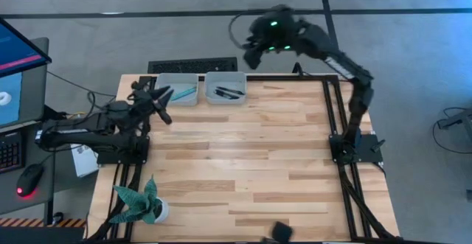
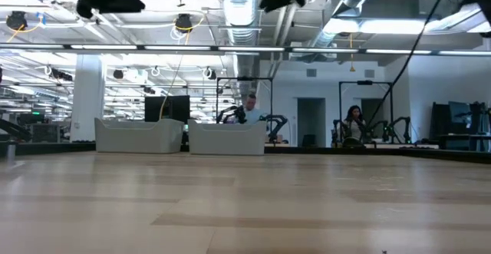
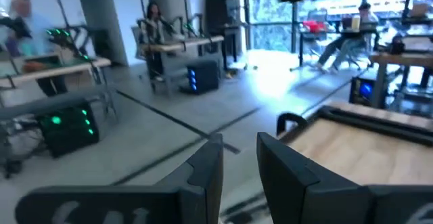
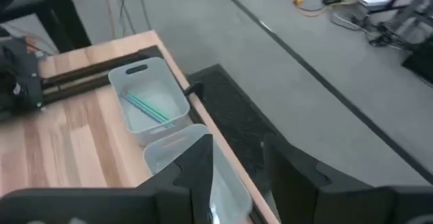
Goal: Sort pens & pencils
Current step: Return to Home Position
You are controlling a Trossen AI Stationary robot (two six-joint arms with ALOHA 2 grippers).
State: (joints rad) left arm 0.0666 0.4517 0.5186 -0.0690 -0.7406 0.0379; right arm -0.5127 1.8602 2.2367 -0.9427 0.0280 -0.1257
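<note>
Returning to rest was judged the step in hand. Right fingers [image 1: 249, 56]: parted, holding nothing, raised above the far edge of the pale wooden slatted desk [image 1: 251, 155]. Short black pens [image 1: 227, 92]: lay in the right translucent grey plastic bin [image 1: 225, 74], just below and ahead of those fingers. Slim teal pencils [image 1: 184, 92]: lay in the left matching bin [image 1: 177, 77], just beside the left fingers [image 1: 161, 100], which were slightly parted and empty. Recommended: draw each arm back high, clear of both bin rims, brushing neither.
</note>
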